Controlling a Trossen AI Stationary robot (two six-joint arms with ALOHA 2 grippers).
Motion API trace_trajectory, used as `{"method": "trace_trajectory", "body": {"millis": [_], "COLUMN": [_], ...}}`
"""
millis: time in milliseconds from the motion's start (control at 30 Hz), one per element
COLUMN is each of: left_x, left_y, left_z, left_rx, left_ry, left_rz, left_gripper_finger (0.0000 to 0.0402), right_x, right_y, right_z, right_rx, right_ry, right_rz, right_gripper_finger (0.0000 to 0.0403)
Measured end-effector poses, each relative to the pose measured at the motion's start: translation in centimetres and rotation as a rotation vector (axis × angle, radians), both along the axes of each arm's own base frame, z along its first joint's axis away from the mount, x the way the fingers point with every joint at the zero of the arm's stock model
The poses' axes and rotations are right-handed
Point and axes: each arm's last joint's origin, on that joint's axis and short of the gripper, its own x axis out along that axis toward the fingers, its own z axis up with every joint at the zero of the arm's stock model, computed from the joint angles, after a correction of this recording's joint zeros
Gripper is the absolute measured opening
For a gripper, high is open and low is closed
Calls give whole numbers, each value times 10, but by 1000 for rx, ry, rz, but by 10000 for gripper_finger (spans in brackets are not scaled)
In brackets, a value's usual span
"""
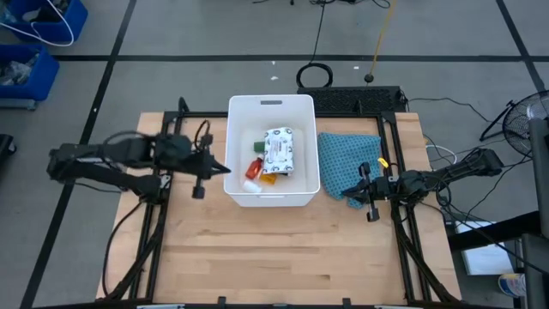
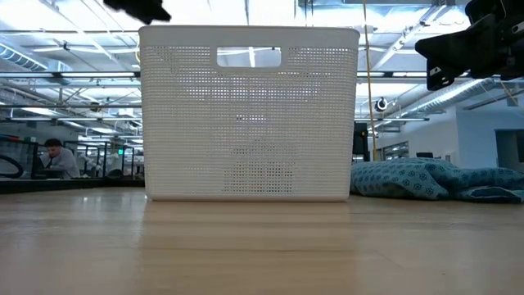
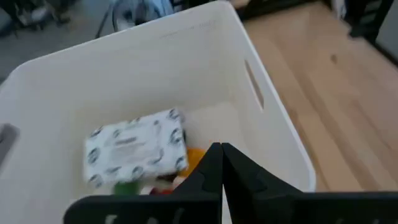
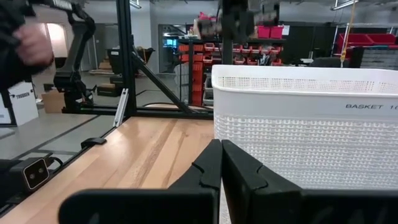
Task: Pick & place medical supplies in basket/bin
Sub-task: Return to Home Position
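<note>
1. Your left gripper (image 1: 223,170) hung just beside the left rim of the white bin (image 1: 271,199), high enough that its wrist camera looked down into the bin. Its two fingers (image 3: 208,171) were pressed together and held nothing.
2. Inside the bin, close to that gripper, the medical supplies lay together on the floor. The flat white printed packet (image 1: 280,150) lay on top of the others, a little tilted.
3. Beside the packet, on the side of your left arm, the red bottle (image 1: 256,166) lay on its side with its white cap (image 1: 250,184) at one end. The orange vial (image 1: 269,178) showed from under one edge of the packet, and a green oblong (image 1: 257,145) showed at another corner of it.
4. The bin stood upright in the middle of the wooden table (image 1: 274,257), with a handle slot (image 1: 271,102) in its far rim.
5. Your right gripper (image 1: 352,190) was on the other side of the bin, above the teal cloth (image 1: 343,150), which lay just right of the bin. In the right wrist view its fingers were also closed together and empty.
6. In the low view a person (image 2: 53,156) sat far behind the table.
</note>
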Motion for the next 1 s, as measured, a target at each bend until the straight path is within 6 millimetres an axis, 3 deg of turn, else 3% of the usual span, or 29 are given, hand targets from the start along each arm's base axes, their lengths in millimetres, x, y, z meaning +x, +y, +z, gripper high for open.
{"method": "trace_trajectory", "body": {"millis": [167, 333, 467, 633, 1000], "left_x": [-5, -28, -53, -79, -85], "left_y": [0, 0, 4, 2, 0], "left_z": [-45, -77, -82, -78, -133], "left_rx": [-44, -22, -59, -26, -18], "left_ry": [-245, -412, -465, -563, -609], "left_rz": [-31, -56, 70, 10, -39], "left_gripper_finger": [2, 2, 2, 1, 1], "right_x": [0, 0, 0, 0, -1], "right_y": [0, 0, 0, 0, 0], "right_z": [0, 0, 2, 4, 8], "right_rx": [-2, -8, -18, -14, -20], "right_ry": [-1, -1, -26, -41, -81], "right_rz": [0, 0, -2, -1, -3], "right_gripper_finger": [0, 0, 0, 0, 0]}}
